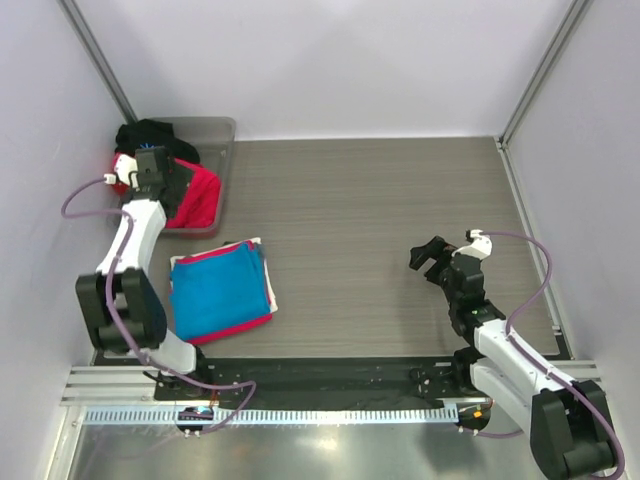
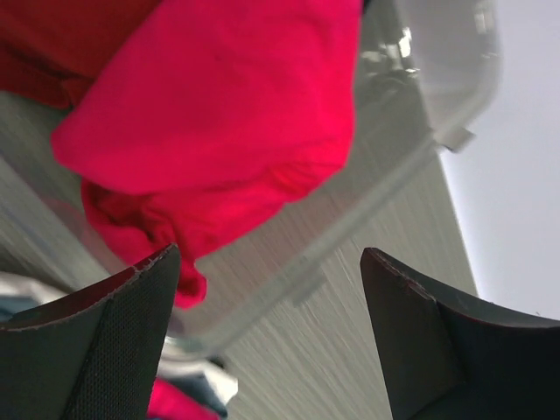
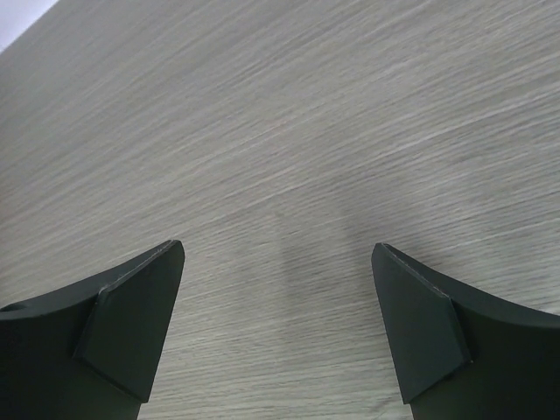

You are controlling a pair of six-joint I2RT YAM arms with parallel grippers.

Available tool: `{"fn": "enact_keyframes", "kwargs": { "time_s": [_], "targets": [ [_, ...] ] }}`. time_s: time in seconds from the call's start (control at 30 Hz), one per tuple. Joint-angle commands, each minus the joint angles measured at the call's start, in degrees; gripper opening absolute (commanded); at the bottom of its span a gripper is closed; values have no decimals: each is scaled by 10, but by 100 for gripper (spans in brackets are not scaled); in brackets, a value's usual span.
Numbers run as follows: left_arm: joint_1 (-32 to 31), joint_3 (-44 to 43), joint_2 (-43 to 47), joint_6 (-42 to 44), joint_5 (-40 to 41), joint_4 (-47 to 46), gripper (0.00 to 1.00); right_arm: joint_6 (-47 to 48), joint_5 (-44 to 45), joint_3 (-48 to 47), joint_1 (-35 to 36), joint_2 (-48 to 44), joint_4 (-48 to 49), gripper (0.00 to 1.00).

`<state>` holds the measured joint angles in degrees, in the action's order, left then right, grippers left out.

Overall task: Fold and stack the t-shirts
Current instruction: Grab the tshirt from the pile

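Observation:
A crimson-pink t-shirt [image 1: 197,196] lies crumpled in the grey bin [image 1: 214,128] at the back left, inside its near rim. My left gripper [image 1: 166,186] hovers over it, open and empty. In the left wrist view the crimson-pink t-shirt [image 2: 219,114] fills the upper left, with the bin rim [image 2: 411,149] running between the fingertips [image 2: 131,324] of my left gripper [image 2: 271,262]. A folded blue t-shirt [image 1: 218,288] tops a stack on the table, a pink-red t-shirt [image 1: 238,327] edging out beneath. My right gripper [image 1: 432,257] [image 3: 278,249] hangs open over bare table.
Black cloth [image 1: 155,132] lies at the back of the bin. A white layer [image 1: 268,284] shows at the stack's right edge. Walls and frame posts close in the wood-grain table [image 1: 380,210] on three sides.

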<state>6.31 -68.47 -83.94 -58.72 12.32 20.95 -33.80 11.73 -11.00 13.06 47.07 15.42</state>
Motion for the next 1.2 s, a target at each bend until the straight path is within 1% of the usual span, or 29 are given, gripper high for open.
{"fn": "enact_keyframes", "kwargs": {
  "time_s": [0.0,0.03,0.1,0.13,0.17,0.2,0.23,0.27,0.3,0.33,0.4,0.47,0.53,0.6,0.67,0.7,0.73,0.77,0.83,0.87,0.9,0.93,0.97,1.0,1.03,1.1,1.13,1.17],
  "targets": [
    [7,-104,-73,-16,17,77,84,-1,-17,-16,2,8,38,95],
    [8,-127,-113,-11,24,81,84,-1,-18,-16,3,14,41,95],
    [8,-167,-154,12,37,93,81,0,-21,-20,2,18,39,95],
    [8,-212,-178,18,42,103,79,-1,-21,-20,2,21,37,95],
    [8,-236,-224,26,49,118,77,-1,-23,-20,3,21,37,95],
    [9,-263,-252,31,70,157,77,-2,-24,-20,3,20,39,95],
    [8,-311,-275,34,80,181,77,-2,-25,-20,3,20,43,95],
    [8,-335,-324,36,89,204,76,-1,-24,-18,3,21,43,96],
    [9,-354,-344,38,96,242,76,-4,-23,-18,3,20,44,95],
    [9,-385,-362,38,104,257,71,-3,-22,-19,3,21,44,96],
    [12,-400,-401,40,98,280,56,-3,-20,-21,3,21,39,96],
    [12,-399,-405,45,90,279,31,-2,-17,-20,3,20,37,96],
    [12,-387,-381,43,90,261,0,-2,-17,-20,2,19,39,96],
    [12,-369,-351,43,102,247,0,-1,-17,-20,3,19,38,96],
    [6,-352,-286,41,125,234,0,-2,-17,-21,3,22,40,96],
    [3,-334,-260,42,130,213,0,-2,-18,-20,3,23,39,96],
    [0,-326,-208,40,134,205,0,-2,-18,-21,4,25,39,96],
    [-4,-319,-183,37,135,197,0,-1,-19,-22,2,25,39,96],
    [-6,-295,-132,28,104,163,0,-2,-20,-23,2,28,40,96],
    [-7,-285,-84,24,87,147,0,-2,-18,-23,3,28,38,96],
    [-6,-274,-54,19,53,117,0,-3,-18,-23,3,27,37,96],
    [-6,-251,-26,8,37,98,0,-3,-18,-24,3,26,37,96],
    [-9,-238,31,4,19,80,0,-3,-18,-22,3,24,37,96],
    [-13,-228,59,-2,6,40,0,-2,-18,-22,3,24,38,96],
    [-18,-216,82,-11,-16,24,0,-2,-16,-22,2,22,37,96],
    [-57,-222,133,-11,-23,2,0,-1,-14,-22,3,21,37,96],
    [-80,-242,143,-11,-22,0,0,-1,-14,-22,3,21,37,96],
    [-126,-252,148,-11,-21,-3,0,-1,-12,-22,2,21,37,96]
  ]
}}
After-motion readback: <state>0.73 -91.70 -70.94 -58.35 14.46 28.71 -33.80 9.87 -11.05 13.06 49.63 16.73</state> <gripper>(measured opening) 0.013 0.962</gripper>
